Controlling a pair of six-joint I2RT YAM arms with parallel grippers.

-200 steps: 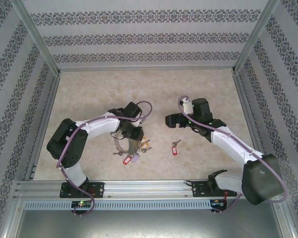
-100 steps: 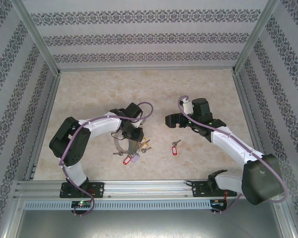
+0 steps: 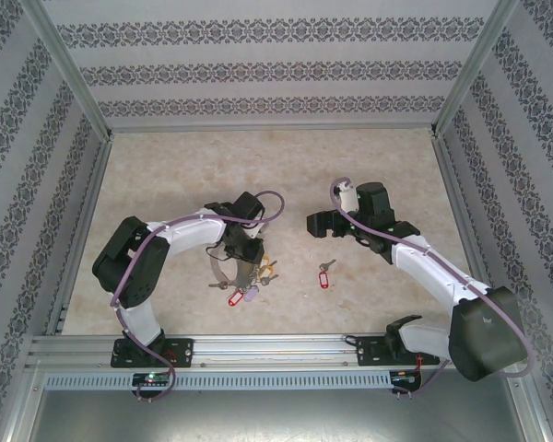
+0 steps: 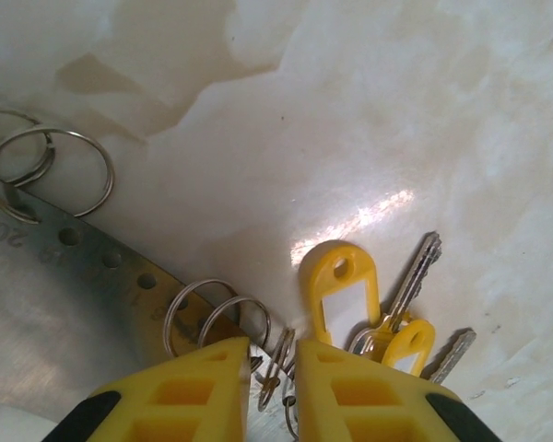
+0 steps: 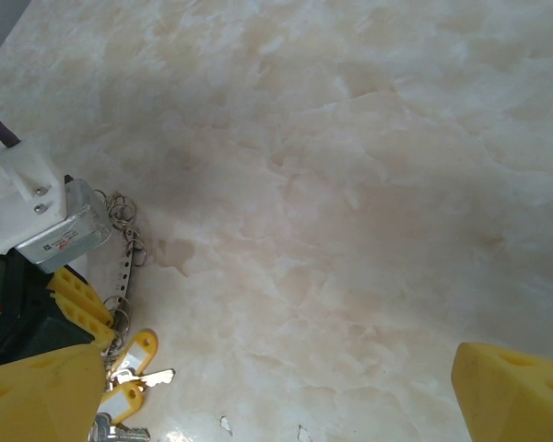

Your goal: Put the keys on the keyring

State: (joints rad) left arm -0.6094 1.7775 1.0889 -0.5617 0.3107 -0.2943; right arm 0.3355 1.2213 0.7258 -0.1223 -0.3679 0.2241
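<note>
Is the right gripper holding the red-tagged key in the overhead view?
No, the red-tagged key lies on the table, apart from the open right gripper.

One keyring (image 3: pixel 218 269); one loose red-tagged key (image 3: pixel 324 275); two yellow tags (image 4: pixel 339 293); one light purple tag (image 3: pixel 251 295)

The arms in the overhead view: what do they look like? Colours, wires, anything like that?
The left arm and right arm each have white tubular links between bulky black joints, with a purple cable looping along. Both stand on black bases bolted to a silver rail. The wrist views show blocky yellow fingers.
</note>
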